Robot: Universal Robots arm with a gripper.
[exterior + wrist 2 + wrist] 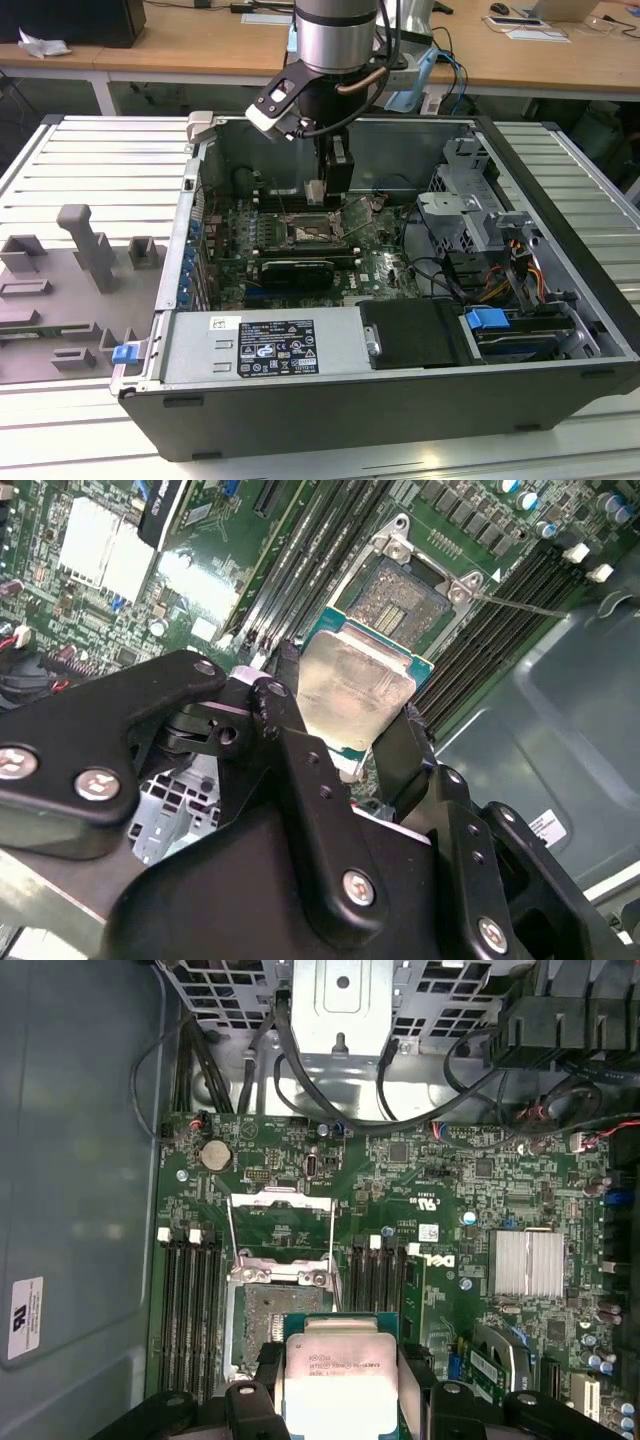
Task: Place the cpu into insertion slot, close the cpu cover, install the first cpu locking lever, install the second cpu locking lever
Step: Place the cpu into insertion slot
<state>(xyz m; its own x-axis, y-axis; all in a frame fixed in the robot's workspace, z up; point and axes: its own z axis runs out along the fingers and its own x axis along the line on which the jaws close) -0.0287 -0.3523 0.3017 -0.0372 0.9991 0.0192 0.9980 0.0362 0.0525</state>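
Pincer: closed on the cpu, with one black finger pressed against each of two opposite edges.
Cpu: held level with its silvery metal top facing up. It hangs in the air over the green board, close to the insertion slot and not seated in it.
Insertion slot: uncovered, with its field of contacts showing. It sits between two banks of long black memory slots.
Cpu cover: swung up and back off the slot, on the side away from the pincer.
Computer case: lies open on its side on the ribbed metal worktop.
Arm: reaches straight down into the case, over the middle of the board.
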